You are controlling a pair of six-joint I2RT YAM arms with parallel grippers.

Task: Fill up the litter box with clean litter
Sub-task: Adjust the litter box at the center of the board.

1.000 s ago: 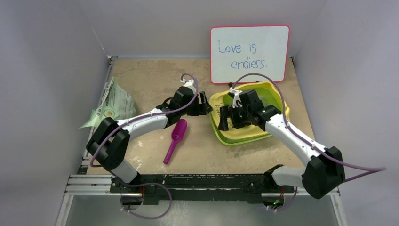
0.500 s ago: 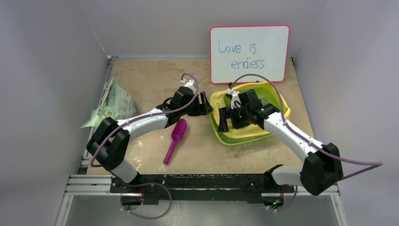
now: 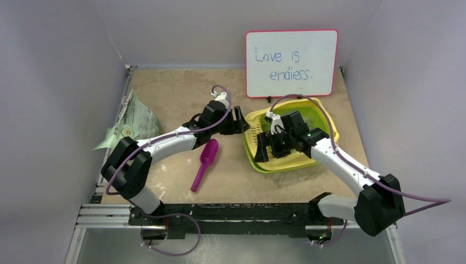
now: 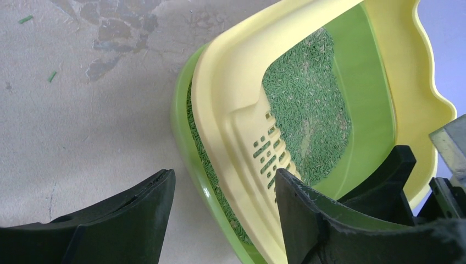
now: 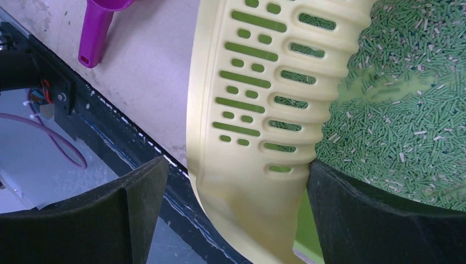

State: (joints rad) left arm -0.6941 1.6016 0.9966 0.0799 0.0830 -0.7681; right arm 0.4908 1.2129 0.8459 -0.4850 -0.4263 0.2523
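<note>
The yellow litter box [image 3: 288,161], with a slotted grille [image 5: 258,82] at its left end, rests tilted in a green outer tray [image 4: 187,143]. Green litter [image 4: 308,104] lies in it and shows in the right wrist view [image 5: 395,110]. My left gripper [image 3: 240,122] is open at the box's left rim; in the left wrist view [image 4: 225,220] its jaws straddle both rims. My right gripper [image 3: 264,148] is open over the grille end; in the right wrist view [image 5: 236,220] the yellow corner sits between the jaws, against the right finger [image 5: 384,220].
A magenta scoop [image 3: 204,162] lies on the table left of the box, below my left arm. A pale green bag [image 3: 132,124] lies at the far left. A white red-framed board [image 3: 291,63] stands behind the box. The table's near edge rail [image 5: 110,132] is close.
My right gripper has shifted slightly towards the near edge, and the yellow box has shifted and tilted a little with it. The left arm has not moved.
</note>
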